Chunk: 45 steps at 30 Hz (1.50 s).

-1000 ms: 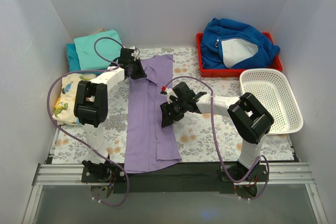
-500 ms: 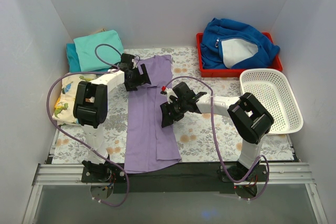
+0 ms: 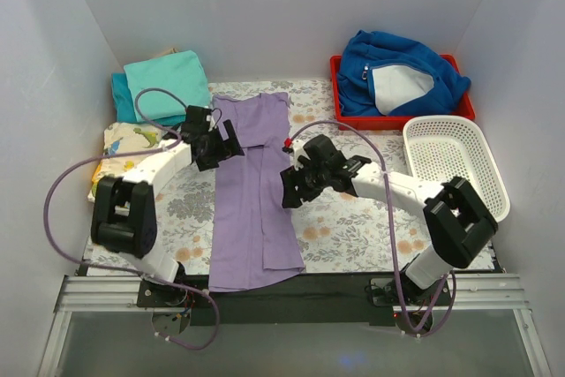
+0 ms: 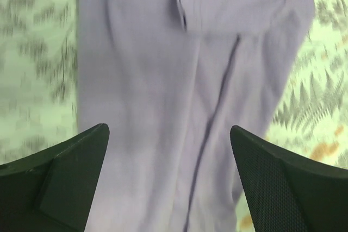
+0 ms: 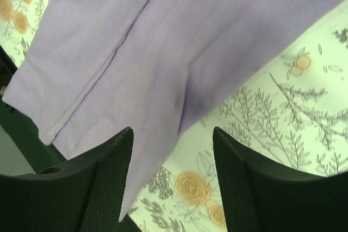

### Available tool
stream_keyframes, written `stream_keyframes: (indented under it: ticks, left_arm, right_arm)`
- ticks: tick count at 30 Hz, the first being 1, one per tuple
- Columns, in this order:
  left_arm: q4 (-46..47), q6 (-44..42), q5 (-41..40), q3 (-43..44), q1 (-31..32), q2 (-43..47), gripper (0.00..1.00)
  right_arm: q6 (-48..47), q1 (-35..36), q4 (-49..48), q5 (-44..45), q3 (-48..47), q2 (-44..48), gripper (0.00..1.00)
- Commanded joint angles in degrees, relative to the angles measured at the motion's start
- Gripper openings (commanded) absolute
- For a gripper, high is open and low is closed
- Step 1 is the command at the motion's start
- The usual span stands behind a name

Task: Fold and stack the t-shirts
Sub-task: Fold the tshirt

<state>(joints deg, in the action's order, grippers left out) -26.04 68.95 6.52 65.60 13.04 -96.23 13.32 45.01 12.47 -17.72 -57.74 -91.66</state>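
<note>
A lavender t-shirt (image 3: 252, 192) lies folded lengthwise into a long strip down the middle of the floral table cover. My left gripper (image 3: 224, 144) hovers open over its upper left part. In the left wrist view only lavender cloth (image 4: 163, 74) shows between the wide-apart fingers (image 4: 60, 183), with nothing held. My right gripper (image 3: 290, 192) stands open over the shirt's right edge. In the right wrist view that edge (image 5: 163, 42) runs between the empty fingers (image 5: 255, 188). A folded turquoise t-shirt (image 3: 168, 81) lies on a darker teal one (image 3: 118, 94) at the back left.
A royal-blue fleece jacket (image 3: 402, 72) fills a red tray (image 3: 339, 116) at the back right. A white mesh basket (image 3: 459, 165) stands on the right. A patterned cloth (image 3: 124, 140) lies at the left. White walls enclose the table on three sides.
My left gripper has opened, let go of the lavender shirt's top left part, and drawn back toward the left. That arm's elbow swung left and the right arm shifted slightly right.
</note>
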Motion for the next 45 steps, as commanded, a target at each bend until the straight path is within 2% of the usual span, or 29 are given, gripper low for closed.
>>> stream_keyframes:
  ticks: [1, 7, 11, 16, 21, 27, 34, 35, 36, 38, 39, 42, 45]
  left_arm:
    - [-1.03, 3.21, 4.02, -9.84, 0.58, 13.06, 0.93]
    - [-5.85, 9.97, 3.59, -21.21, 3.13, 29.57, 0.93]
    - [-7.97, 12.35, 2.97, -24.29, 4.27, 34.07, 0.94]
    - [-9.46, 14.28, 2.71, -27.71, 4.72, 36.02, 0.94]
    - [-11.39, 17.97, 0.86, -28.07, 7.70, 37.42, 0.94]
    - [-13.16, 22.45, -1.24, -30.09, 9.72, 37.16, 0.95]
    - [-13.16, 22.63, -3.10, -28.08, 9.90, 37.60, 0.95]
    - [-13.07, 22.55, -2.92, -28.07, 9.90, 37.43, 0.95]
    - [-12.98, 22.55, -2.66, -28.07, 9.90, 37.25, 0.95]
    - [-12.98, 22.37, -2.13, -28.25, 9.90, 36.90, 0.95]
    - [-12.89, 22.28, -1.87, -28.34, 9.90, 36.99, 0.95]
    - [-13.16, 21.93, -1.52, -28.34, 9.90, 36.81, 0.95]
    - [-13.24, 21.58, -1.43, -28.07, 9.90, 36.81, 0.95]
  right_arm:
    - [-0.05, 0.25, 3.61, -0.82, 3.76, 4.63, 0.66]
    - [1.44, 1.56, 6.60, -6.53, 10.88, 8.85, 0.66]
    - [3.98, 4.99, 6.87, -8.82, 14.84, 11.93, 0.66]
    - [8.38, 9.47, 4.24, -10.32, 19.40, 15.18, 0.65]
    - [13.21, 12.11, -1.57, -11.99, 22.66, 16.60, 0.66]
    - [13.66, 13.26, -6.65, -12.87, 22.58, 12.12, 0.66]
    - [12.87, 13.43, -9.04, -12.70, 19.68, 5.36, 0.65]
    - [13.22, 13.43, -8.95, -11.82, 19.42, 5.00, 0.64]
    - [13.40, 13.43, -8.78, -11.29, 19.33, 4.82, 0.56]
    - [14.01, 13.43, -8.52, -11.03, 19.41, 5.26, 0.39]
    - [14.19, 13.43, -8.17, -10.76, 19.50, 6.30, 0.23]
    - [14.54, 14.13, -5.18, -9.10, 19.68, 8.07, 0.01]
    - [14.54, 15.28, 0.70, -5.06, 19.41, 11.22, 0.01]
